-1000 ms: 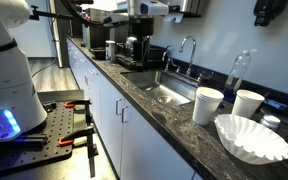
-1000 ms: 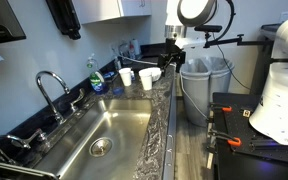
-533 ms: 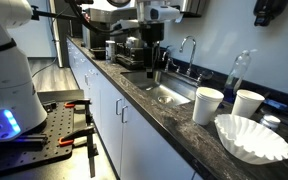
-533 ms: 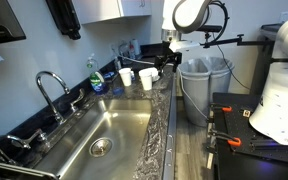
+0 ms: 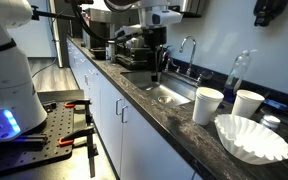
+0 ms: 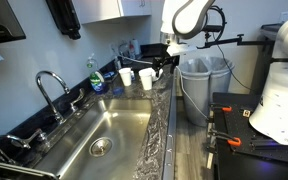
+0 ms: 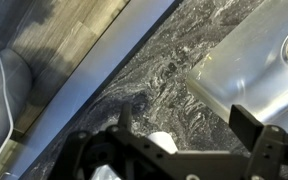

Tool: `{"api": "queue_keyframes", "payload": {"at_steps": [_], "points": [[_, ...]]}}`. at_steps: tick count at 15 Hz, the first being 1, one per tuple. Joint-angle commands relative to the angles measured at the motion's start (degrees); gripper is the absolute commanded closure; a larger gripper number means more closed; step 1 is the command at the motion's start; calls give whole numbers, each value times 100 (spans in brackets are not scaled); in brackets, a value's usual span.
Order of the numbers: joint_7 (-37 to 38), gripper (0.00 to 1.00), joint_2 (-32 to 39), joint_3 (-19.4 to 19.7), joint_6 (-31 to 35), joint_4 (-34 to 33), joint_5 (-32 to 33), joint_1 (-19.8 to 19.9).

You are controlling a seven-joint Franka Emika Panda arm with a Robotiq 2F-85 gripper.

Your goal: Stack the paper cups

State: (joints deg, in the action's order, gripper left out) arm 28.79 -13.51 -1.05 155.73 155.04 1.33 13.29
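Two plain white paper cups stand upright side by side on the dark granite counter beyond the sink, one [image 5: 208, 104] nearer the sink and one [image 5: 248, 103] farther along. Both also show in an exterior view, one [image 6: 127, 76] beside the other [image 6: 147, 78]. My gripper [image 5: 156, 70] hangs open and empty above the counter by the sink, short of the cups; it also shows in an exterior view [image 6: 156, 66]. In the wrist view the gripper [image 7: 184, 115] is open over granite, with a white cup rim [image 7: 164, 143] partly hidden behind its body.
A steel sink [image 6: 84, 125] with a faucet [image 6: 52, 85] is set in the counter. A stack of white fluted coffee filters [image 5: 252, 138] lies beside the cups, a clear bottle [image 5: 239, 72] behind them. A coffee machine [image 5: 134, 48] stands farther back.
My gripper has moved toward the cups. The cups have not moved.
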Motion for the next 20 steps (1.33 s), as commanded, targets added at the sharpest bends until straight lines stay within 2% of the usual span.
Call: {"api": "queue_keyframes", "payload": {"at_steps": [1,4,5,10,20], "points": [[850,0,711,-204,704,-298,797,355],[1804,0,1163,-111,794,-640,1952,525],[2060,0,1293,-194,731,-784,2232,646],[3267,0,1949,-56,519,-1480,3664,548],[4450,0,2785,177,404,-2300,4896,322]]}}
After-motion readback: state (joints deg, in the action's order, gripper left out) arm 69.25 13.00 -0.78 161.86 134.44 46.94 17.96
